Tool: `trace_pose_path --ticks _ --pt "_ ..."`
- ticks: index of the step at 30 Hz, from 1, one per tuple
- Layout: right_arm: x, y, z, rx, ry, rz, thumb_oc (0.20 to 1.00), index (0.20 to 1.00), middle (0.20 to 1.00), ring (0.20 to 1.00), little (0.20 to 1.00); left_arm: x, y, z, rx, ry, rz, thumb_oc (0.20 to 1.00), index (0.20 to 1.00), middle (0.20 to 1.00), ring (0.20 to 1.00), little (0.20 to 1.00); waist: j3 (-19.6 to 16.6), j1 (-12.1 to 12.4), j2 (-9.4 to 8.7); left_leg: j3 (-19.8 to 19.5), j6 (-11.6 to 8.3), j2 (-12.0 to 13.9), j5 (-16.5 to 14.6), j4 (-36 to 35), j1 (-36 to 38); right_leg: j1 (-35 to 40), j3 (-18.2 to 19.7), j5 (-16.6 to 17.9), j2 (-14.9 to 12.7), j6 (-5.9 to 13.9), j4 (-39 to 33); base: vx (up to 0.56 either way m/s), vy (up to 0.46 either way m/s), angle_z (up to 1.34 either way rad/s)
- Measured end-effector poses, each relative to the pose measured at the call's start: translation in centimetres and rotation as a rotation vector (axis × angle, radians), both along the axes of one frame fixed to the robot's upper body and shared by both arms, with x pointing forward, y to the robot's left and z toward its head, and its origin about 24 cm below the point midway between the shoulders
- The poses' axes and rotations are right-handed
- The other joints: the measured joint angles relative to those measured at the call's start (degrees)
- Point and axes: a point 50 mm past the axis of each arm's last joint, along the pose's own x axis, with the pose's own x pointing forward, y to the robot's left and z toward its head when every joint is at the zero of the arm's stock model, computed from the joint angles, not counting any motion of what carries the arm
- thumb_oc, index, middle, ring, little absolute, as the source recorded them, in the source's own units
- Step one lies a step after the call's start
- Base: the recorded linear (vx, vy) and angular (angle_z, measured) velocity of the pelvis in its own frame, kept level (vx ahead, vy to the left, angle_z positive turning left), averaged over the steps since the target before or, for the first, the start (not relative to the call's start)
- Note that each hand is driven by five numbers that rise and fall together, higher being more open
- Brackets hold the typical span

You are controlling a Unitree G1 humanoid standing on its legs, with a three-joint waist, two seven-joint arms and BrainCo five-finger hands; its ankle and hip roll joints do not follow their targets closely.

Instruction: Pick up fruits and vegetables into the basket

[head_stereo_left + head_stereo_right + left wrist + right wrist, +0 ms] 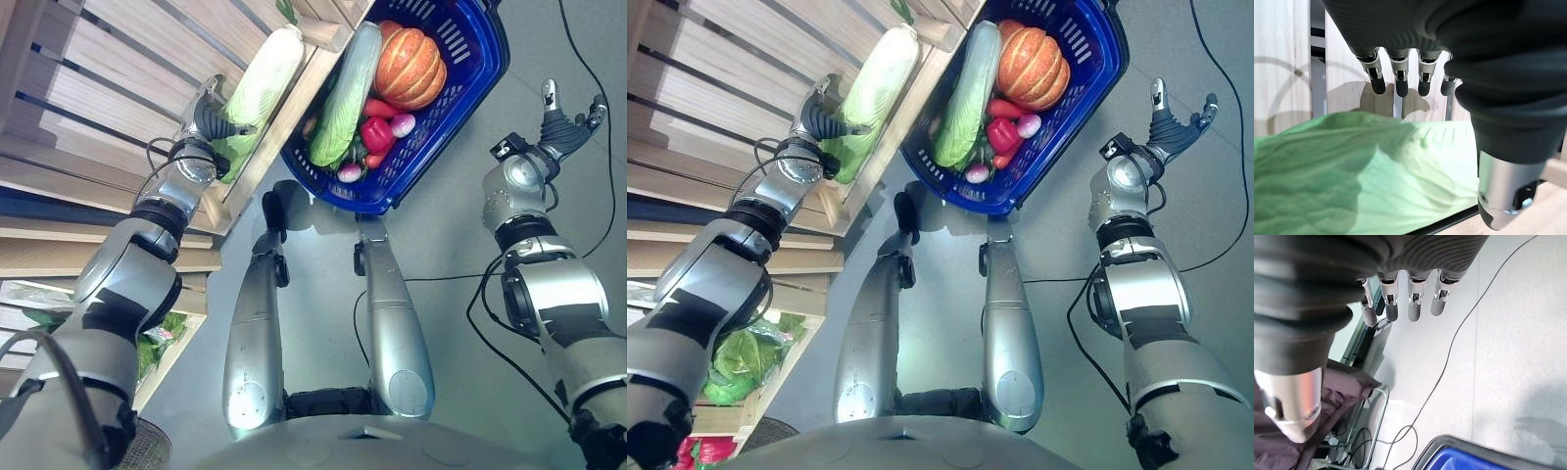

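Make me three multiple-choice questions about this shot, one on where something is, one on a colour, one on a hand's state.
1. Where does the pumpkin lie?
A. on the wooden shelf
B. in the basket
C. on the floor

2. What colour is the basket?
A. blue
B. red
C. yellow

3. How is the right hand?
A. closed on a pepper
B. open, holding nothing
C. gripping the basket

Answers: 1 B, the pumpkin sits inside the basket beside a cabbage. 2 A, its walls are blue. 3 B, its fingers are straight over bare floor.

The blue basket (470,88) is cut off at the top edge, hiding its far rim.
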Motion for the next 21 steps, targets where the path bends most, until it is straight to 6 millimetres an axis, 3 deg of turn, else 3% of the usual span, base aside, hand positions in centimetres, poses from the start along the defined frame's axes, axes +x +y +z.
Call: trace_pose_path --ticks 21 --pt "-0.3 -0.6 -0.9 0.022 0.037 -0.023 1.0 1.0 1.0 1.0 1.0 0.7 0.5 1.6 0.035 0.1 -0.009 1.0 1.0 1.0 1.0 1.0 -0.2 -0.3 -0.46 0.5 -0.09 0.5 -0.6 0.0 -0.7 -0.8 0.2 -0.2 0.3 0.29 -0.5 0.0 0.002 -0.01"
